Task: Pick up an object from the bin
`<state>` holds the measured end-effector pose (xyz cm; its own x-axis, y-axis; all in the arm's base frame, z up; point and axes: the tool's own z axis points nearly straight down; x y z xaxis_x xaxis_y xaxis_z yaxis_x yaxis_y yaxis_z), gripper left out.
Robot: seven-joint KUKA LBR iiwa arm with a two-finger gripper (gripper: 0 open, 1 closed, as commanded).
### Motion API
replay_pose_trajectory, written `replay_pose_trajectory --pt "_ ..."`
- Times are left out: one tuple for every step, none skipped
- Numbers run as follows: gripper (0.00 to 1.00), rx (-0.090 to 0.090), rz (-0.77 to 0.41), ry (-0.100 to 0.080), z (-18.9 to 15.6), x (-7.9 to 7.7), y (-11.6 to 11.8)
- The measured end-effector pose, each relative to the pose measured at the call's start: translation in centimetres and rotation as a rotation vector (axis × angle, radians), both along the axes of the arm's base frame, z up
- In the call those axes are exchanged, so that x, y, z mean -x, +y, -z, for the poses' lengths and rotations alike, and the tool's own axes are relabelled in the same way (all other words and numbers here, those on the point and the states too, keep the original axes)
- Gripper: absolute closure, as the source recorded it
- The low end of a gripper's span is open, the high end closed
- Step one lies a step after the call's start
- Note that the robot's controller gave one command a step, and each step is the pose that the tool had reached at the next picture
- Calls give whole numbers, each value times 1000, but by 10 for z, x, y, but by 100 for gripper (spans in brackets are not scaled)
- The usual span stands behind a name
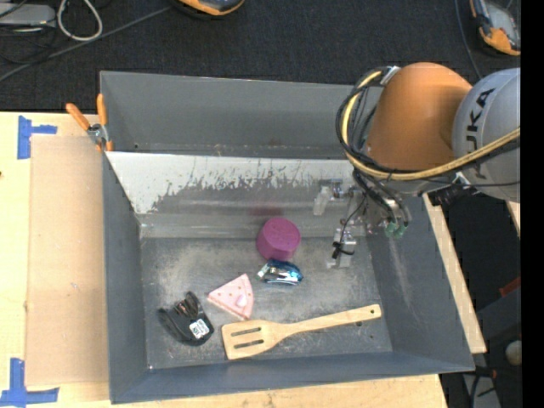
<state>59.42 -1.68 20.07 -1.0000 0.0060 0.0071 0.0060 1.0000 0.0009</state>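
Claw (343,252): low over bare floor in the right part of the bin (170,134), holding nothing that can be seen. Whether it is open or shut cannot be told, as its tip is hard to make out against the grey. Purple cylinder (279,238): left of claw, apart. Blue and silver item (280,273): below-left, near, kind unclear. Pink wedge (232,297), black item (188,320), wooden spatula (297,328): along the near side.

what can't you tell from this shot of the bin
Camera view:
The blue and silver thing: too small to identify.
Label on the black thing: print too small to read.
The gripper: the camera angle hides whether it touches the bin floor.
The bin's far right corner: hidden by the orange cover.
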Motion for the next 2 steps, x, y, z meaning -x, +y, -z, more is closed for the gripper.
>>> replay_pose_trajectory --pt "0 0 0 -7 -4 -2 0" --pt "0 0 -113 -7 51 37 -13"
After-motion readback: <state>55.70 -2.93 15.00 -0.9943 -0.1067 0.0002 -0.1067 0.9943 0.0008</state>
